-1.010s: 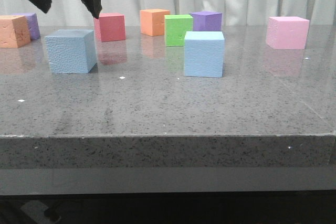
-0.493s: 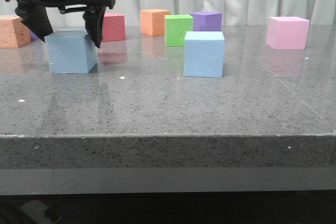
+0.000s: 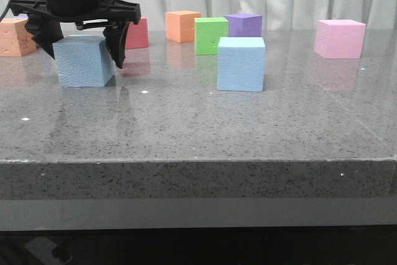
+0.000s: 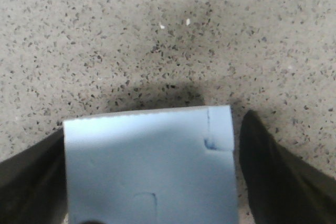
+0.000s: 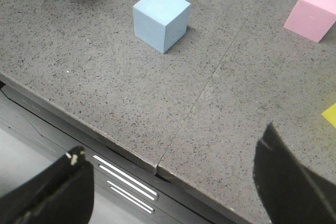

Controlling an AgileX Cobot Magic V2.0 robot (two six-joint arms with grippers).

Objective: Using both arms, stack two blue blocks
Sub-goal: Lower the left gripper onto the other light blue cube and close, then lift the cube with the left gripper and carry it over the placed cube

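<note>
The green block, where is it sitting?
In the front view, the green block sits toward the back of the table, between the orange block and the purple block.

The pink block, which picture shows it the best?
The front view: the pink block shows whole and sharp at the table's far right. The right wrist view catches the same block at its edge, nearly whole, seen from above. The left wrist view does not show it.

My left gripper (image 3: 80,44) straddles the left block (image 3: 84,61) on the table (image 3: 198,128). The second block (image 3: 240,64) sits well apart to its right.
</note>
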